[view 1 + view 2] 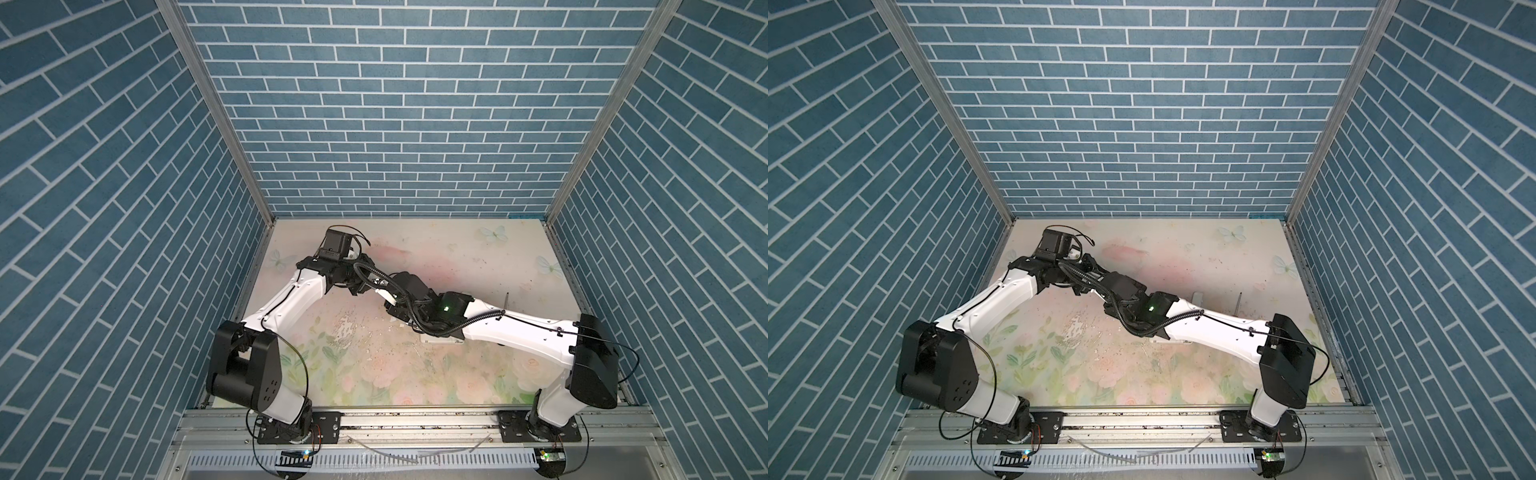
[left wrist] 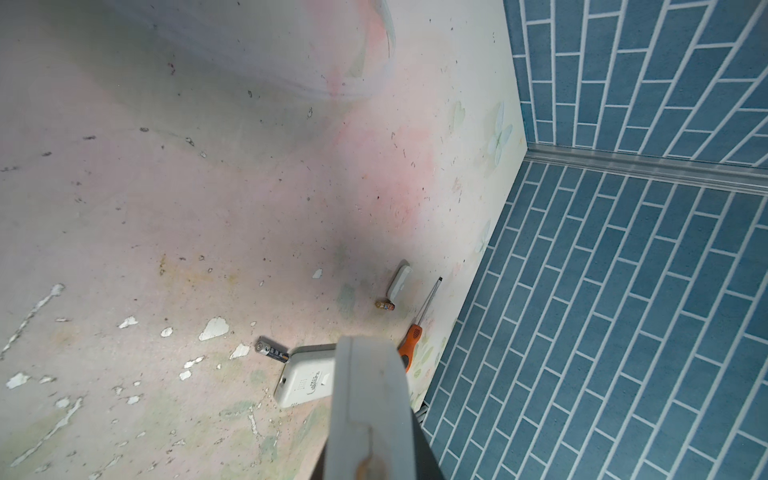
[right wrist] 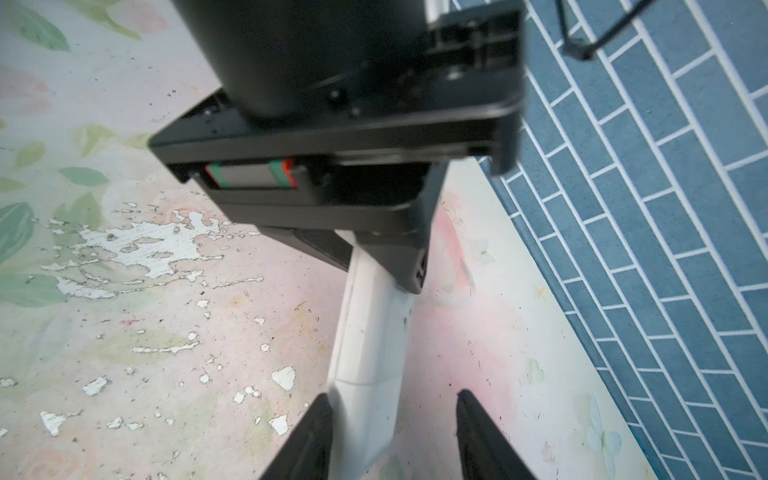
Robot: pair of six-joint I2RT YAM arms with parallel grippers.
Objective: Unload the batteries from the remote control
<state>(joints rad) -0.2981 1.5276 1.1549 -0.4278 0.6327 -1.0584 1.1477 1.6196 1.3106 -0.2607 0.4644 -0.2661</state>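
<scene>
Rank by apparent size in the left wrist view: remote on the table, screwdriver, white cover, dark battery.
1. remote on the table, though partly hidden
2. screwdriver, long but thin
3. white cover and dark battery look alike. The cover lies farther from the camera, so I leave them unranked.

Orange-handled screwdriver (image 2: 412, 337) on floral tabletop (image 2: 166, 208) (print apparently peeling)

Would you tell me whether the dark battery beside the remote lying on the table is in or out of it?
Out: the battery lies bare on the table, just beside the remote.
</scene>
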